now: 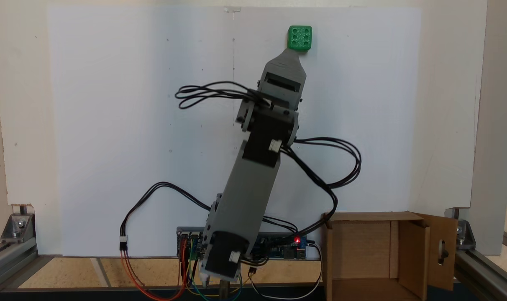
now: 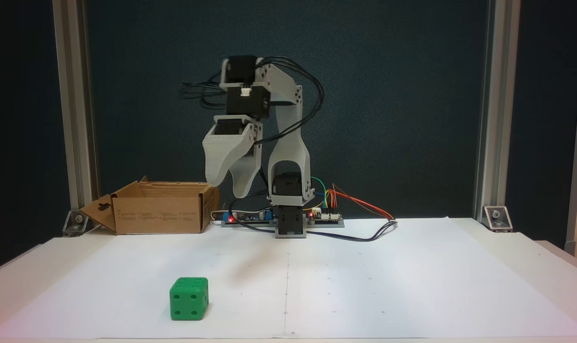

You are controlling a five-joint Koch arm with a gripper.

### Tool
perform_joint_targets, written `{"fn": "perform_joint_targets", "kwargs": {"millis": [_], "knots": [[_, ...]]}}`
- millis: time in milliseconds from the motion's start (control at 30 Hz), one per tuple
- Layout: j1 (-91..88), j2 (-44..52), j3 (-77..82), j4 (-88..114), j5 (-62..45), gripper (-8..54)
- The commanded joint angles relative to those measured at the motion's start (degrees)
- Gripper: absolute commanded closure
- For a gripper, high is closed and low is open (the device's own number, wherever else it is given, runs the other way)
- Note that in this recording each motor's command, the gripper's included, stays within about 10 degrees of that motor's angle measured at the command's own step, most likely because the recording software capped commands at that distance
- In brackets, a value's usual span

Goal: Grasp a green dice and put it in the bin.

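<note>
The green dice (image 1: pixel 300 38) (image 2: pixel 189 298) rests on the white sheet, far from the arm's base, with six pips facing up. My gripper (image 2: pixel 227 189) hangs high above the table with its jaws apart and nothing between them. In the top-down fixed view the gripper (image 1: pixel 291 52) points toward the dice, its tip just short of it. The brown cardboard bin (image 1: pixel 370 216) (image 2: pixel 160 214) stands beside the arm's base with its flaps open; one flap (image 1: pixel 444 251) has a slot cutout.
A controller board (image 2: pixel 324 217) with a red light and loose coloured wires (image 2: pixel 364 206) lies at the arm's base (image 2: pixel 291 224). Aluminium frame posts (image 2: pixel 74 119) stand at the table's back corners. The white paper sheet (image 2: pixel 388 286) covers the table.
</note>
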Motion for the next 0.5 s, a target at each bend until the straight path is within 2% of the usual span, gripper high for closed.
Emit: {"fn": "perform_joint_targets", "kwargs": {"millis": [0, 200, 467], "knots": [[1.1, -1.8, -8.9, 9.0, -4.0, 2.0], [2.7, -9.1, -31.0, 25.5, -12.0, 1.8], [4.0, -14.4, -36.4, 28.7, -20.0, 1.8]]}}
